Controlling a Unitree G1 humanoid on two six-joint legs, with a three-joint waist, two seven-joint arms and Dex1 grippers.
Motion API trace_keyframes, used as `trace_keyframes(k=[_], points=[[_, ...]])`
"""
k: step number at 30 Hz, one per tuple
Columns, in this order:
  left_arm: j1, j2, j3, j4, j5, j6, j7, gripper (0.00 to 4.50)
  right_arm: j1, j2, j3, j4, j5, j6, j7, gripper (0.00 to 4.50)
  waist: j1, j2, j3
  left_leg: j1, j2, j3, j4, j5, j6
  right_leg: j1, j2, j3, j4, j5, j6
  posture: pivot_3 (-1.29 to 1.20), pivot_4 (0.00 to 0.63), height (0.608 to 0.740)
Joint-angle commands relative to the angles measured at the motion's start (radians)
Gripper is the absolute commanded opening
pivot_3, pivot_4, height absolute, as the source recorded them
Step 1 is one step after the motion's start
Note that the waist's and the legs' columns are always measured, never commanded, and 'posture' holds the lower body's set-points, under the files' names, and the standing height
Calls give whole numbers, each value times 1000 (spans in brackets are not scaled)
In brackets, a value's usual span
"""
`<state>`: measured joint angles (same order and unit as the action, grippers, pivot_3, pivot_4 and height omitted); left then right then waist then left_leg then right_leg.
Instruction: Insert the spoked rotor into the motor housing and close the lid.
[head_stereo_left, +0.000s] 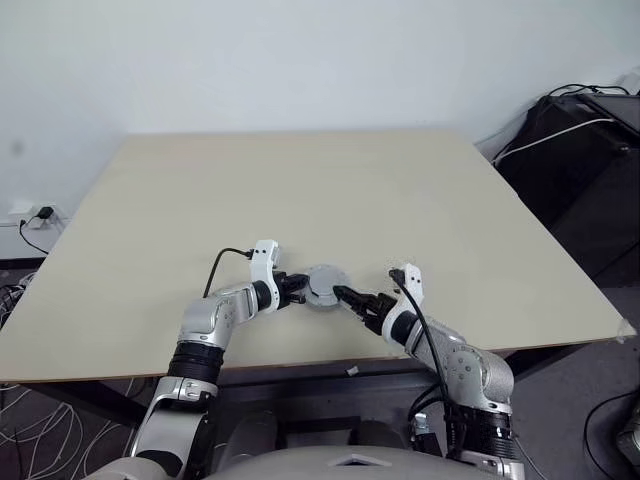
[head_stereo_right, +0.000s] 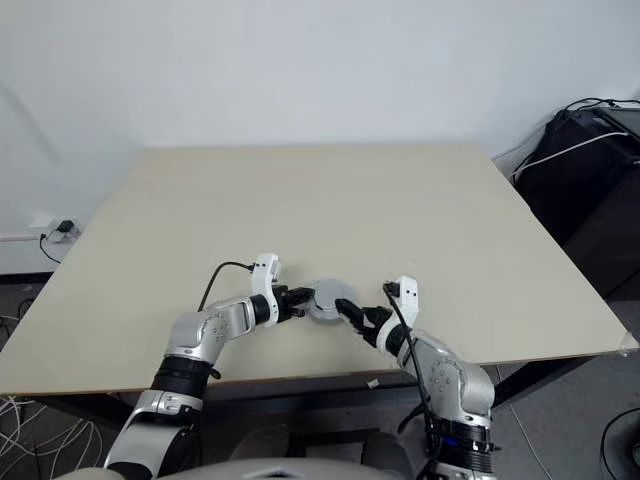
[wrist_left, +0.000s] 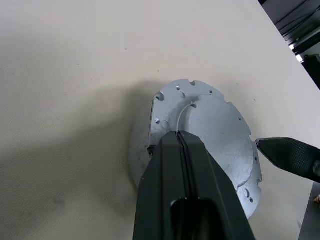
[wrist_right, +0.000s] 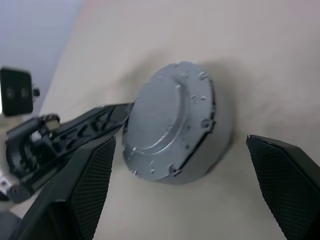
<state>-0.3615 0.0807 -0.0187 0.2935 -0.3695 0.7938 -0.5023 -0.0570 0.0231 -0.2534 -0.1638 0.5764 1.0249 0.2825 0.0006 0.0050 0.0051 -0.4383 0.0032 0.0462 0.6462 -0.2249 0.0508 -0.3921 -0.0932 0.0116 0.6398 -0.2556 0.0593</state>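
Item: the lid, grey metal disc, plain face up with a raised centre; it sits on a round body beneath it, which you may take for the motor housing, near the front edge of the surface, between your two arms; the spoked rotor is not separately visible, so judge it already inside; the lid looks seated or nearly so, though whether it sits flush all round cannot be told.

Left end effector: clenched, fingers pressed together, tips resting against the lid's rim and top face on its left side; grasping nothing.

Right end effector: released, fingers spread wide to either side of the assembly, touching nothing.

Handling, as a judgement: stiff, dense metal, heavy for its bulk; smooth face, likely slippery to the pads; notched rim and small holes give purchase; not fragile, but it may bind if pressed off-centre.

Where to take hold: across the outer rim, opposite edges; press down on the raised centre to finish closing.
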Motion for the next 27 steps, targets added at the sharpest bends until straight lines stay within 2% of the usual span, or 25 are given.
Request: trace_keyframes(k=[1, 27], points=[[-5, -11, -28, 20, 7, 11, -8, 0, -39, 17, -33, 20, 41, 8, -37, 4480, 0, 0, 0, 0, 0, 0, 0, 0, 0, 0, 0, 0, 0, 0, 0, 0, 0, 740], [8, -13, -24, 2, 9, 10, -4, 0, -152, 98, -19, 209, 93, -17, -139, 4480, -3, 0, 0, 0, -1, 0, 0, 1, 2, 0, 1, -1, 0, 0, 0, 0, 0, 740]])
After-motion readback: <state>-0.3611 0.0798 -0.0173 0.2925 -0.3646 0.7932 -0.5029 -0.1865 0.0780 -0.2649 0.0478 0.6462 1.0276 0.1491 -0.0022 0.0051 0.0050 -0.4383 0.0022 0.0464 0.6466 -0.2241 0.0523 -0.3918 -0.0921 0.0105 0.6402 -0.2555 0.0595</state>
